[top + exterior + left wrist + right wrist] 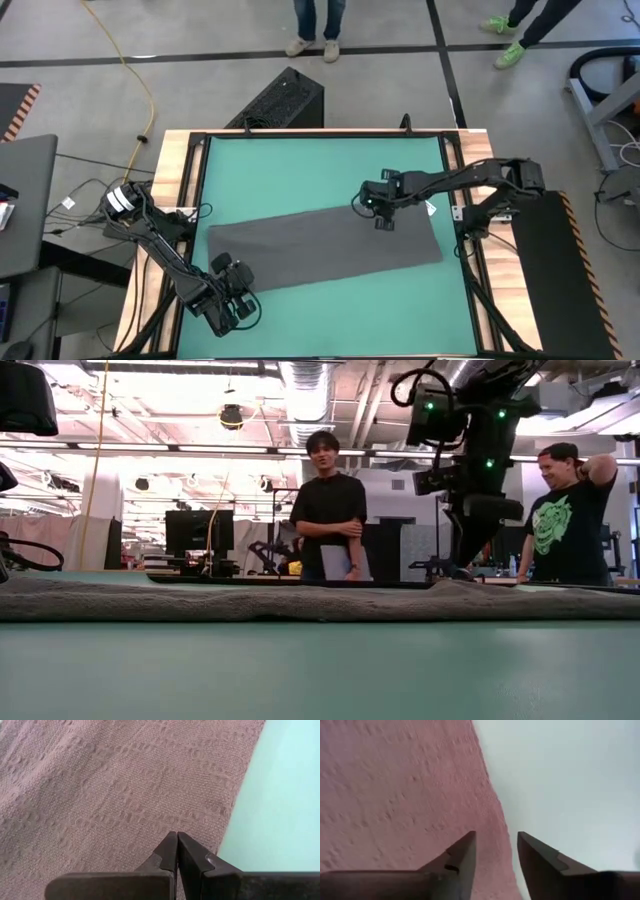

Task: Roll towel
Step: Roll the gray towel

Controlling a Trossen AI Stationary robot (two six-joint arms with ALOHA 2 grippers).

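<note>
A: We saw the plain dark grey woven towel (325, 248) spread flat under the right gripper (496, 851), fingers parted, nothing held, the far edge between them.

B: And our left gripper (177, 851) was pinched tight, empty, above its near corner.

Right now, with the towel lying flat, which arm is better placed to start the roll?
Probably the right. The right gripper hangs open over the towel near its far edge, fingers straddling that edge. The left gripper is shut near the towel's left corner.
</note>
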